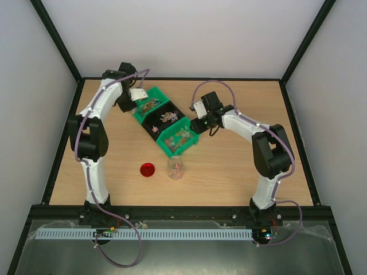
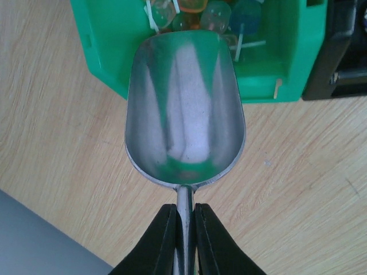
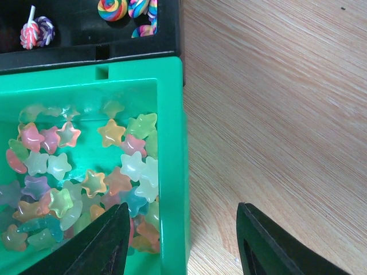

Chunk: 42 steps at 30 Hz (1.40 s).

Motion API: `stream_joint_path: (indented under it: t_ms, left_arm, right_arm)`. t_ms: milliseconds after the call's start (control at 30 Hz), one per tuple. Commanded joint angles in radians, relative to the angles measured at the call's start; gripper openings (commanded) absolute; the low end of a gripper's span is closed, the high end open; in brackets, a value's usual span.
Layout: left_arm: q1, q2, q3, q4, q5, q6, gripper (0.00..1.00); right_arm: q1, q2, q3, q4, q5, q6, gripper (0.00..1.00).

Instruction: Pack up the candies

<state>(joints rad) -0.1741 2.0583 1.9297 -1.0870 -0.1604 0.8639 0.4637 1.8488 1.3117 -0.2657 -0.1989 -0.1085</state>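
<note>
Three bins stand in a diagonal row. The near green bin (image 1: 179, 139) holds star-shaped candies (image 3: 86, 172) in mixed colours. My right gripper (image 3: 183, 206) is open, its jaws on either side of that bin's right wall (image 3: 172, 143), one over the candies, one over the table. My left gripper (image 2: 185, 209) is shut on the handle of an empty silver scoop (image 2: 184, 114), whose bowl lies at the edge of the far green bin (image 2: 287, 63), which holds more candies (image 2: 215, 14). A clear jar (image 1: 175, 167) with a few candies in it stands by a red lid (image 1: 148, 169).
A black bin (image 1: 165, 118) with swirl lollipops (image 3: 112, 8) sits between the two green bins. Black frame rails border the wooden table (image 1: 241, 177) on all sides.
</note>
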Motion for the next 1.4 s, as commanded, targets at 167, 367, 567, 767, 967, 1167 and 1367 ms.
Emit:
stream_joint_path:
  t_ms: [167, 367, 567, 767, 967, 1167, 1367]
  left_arm:
    - [-0.026, 0.133, 0.113, -0.117, 0.015, 0.016, 0.02]
    - [-0.028, 0.201, 0.114, -0.093, 0.088, 0.003, 0.02]
    - [-0.020, 0.203, 0.032, 0.034, 0.221, -0.017, 0.02]
    - [-0.006, 0.158, -0.125, 0.223, 0.345, -0.053, 0.02]
    - [0.023, 0.097, -0.250, 0.403, 0.495, -0.111, 0.02]
    - [0.064, 0.039, -0.381, 0.558, 0.579, -0.152, 0.02]
    - [0.120, -0.011, -0.456, 0.622, 0.692, -0.164, 0.02]
  right_arm:
    - [-0.005, -0.023, -0.023, -0.006, 0.007, -0.036, 0.46]
    - [-0.005, -0.028, -0.034, 0.005, 0.015, -0.051, 0.41]
    - [-0.005, -0.038, -0.045, 0.016, 0.010, -0.067, 0.37]
    - [-0.005, -0.053, -0.060, 0.031, 0.009, -0.080, 0.34]
    - [-0.005, -0.049, -0.058, 0.029, 0.008, -0.079, 0.33]
    - [-0.005, -0.051, -0.057, 0.029, 0.023, -0.079, 0.33]
    - [-0.005, -0.047, -0.054, 0.028, 0.038, -0.073, 0.33]
